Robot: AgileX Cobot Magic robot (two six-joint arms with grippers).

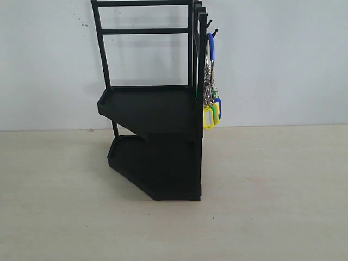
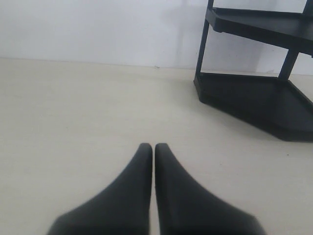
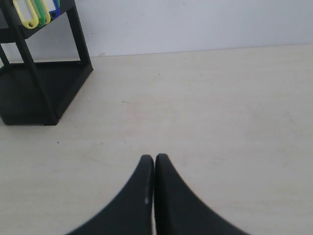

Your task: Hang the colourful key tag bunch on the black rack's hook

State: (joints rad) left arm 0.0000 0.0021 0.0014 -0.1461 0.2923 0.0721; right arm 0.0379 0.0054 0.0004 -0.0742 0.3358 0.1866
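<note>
Left gripper [image 2: 154, 149]: fingers pressed together, nothing between them, well above the table [image 2: 73, 112]. The rack [image 2: 254, 98] is ahead and off to one side, well apart.

Rack is mid-table against the wall [image 1: 283, 60]. Its trays come to an angled front, and the left corner of the upper tray [image 1: 106, 103] juts out. That's the edge to respect on my left side.

Key bunch [image 1: 211, 103] hangs on the rack's right side. Its blue loop [image 1: 211, 46] is up at a hook [image 1: 213, 32] and the yellow tag [image 1: 207, 118] dangles just beside the upper tray's right edge, off the table. I can't tell how deep the loop sits on the hook.

Right gripper [image 3: 154, 159]: also shut tight and empty, with the rack's foot well apart.

My read: the hang looks done and what's left is not spoiling it. I'd keep both arms away, and avoid knocking the uprights, since a jolt could slip the loop off. If a check is needed, come in from the right, below the tags.

There's bare tabletop on both sides and in front of the rack. Tight spots are the tray corners and the hanging bunch.
</note>
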